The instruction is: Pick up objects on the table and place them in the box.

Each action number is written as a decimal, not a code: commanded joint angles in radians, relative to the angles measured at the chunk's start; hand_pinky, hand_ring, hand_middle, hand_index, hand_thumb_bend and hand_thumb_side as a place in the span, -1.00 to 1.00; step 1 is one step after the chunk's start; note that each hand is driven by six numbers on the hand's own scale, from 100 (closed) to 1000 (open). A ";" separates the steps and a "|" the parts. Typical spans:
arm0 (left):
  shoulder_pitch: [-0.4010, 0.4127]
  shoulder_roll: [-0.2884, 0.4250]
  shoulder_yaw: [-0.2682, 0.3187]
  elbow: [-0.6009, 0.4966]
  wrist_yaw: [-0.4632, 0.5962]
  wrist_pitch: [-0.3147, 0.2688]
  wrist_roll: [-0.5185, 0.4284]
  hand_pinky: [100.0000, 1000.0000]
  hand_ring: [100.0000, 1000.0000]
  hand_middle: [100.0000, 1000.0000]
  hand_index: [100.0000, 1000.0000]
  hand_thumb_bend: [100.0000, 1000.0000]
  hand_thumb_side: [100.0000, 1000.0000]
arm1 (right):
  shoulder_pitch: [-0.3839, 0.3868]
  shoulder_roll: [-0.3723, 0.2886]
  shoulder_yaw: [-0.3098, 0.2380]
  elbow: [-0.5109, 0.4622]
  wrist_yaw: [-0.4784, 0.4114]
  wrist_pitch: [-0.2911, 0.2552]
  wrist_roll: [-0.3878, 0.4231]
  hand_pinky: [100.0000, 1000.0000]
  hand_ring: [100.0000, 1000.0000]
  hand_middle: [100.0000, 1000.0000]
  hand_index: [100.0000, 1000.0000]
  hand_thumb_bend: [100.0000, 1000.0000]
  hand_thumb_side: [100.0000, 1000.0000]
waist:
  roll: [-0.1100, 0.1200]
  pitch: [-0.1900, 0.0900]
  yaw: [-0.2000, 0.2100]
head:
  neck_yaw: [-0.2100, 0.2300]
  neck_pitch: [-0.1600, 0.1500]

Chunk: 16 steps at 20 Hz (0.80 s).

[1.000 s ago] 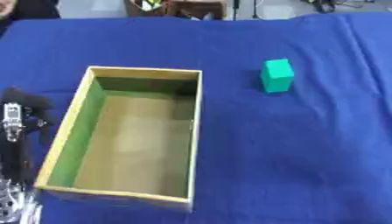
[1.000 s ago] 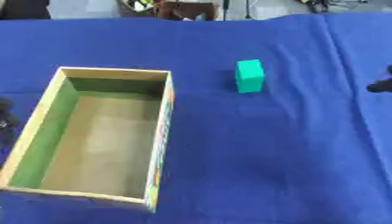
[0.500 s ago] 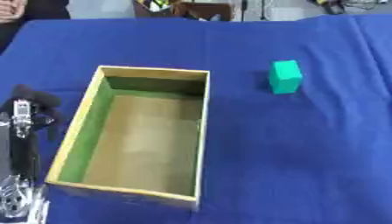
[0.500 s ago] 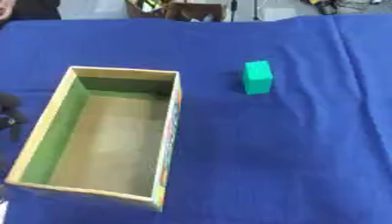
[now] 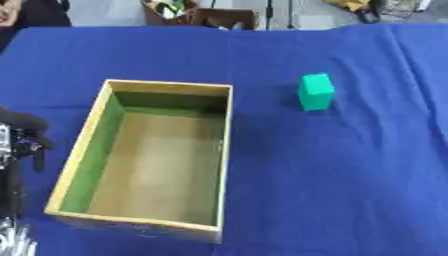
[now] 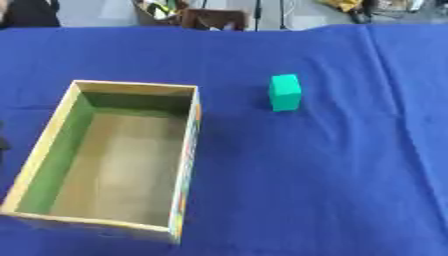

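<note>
Green block sits upper right of frame on the blue cloth, well apart from the wooden box, which fills centre-left and holds nothing. Compared with a second ago the whole picture has slid, box and block together, so that's head motion, not the objects. The right hand's dark tip, then at the right edge, is gone. Left hand at the left edge, fingers can't tell. Block not yet grasped; pick hasn't started.
</note>
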 commanded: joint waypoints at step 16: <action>0.011 0.032 -0.025 -0.019 0.008 -0.002 -0.029 -1.00 -0.44 -0.17 -0.17 -1.00 0.78 | -0.464 0.069 0.154 0.761 0.365 -0.381 0.350 0.80 0.88 0.77 1.00 0.12 0.83 | -0.010 -0.040 0.054 | -0.069 -0.015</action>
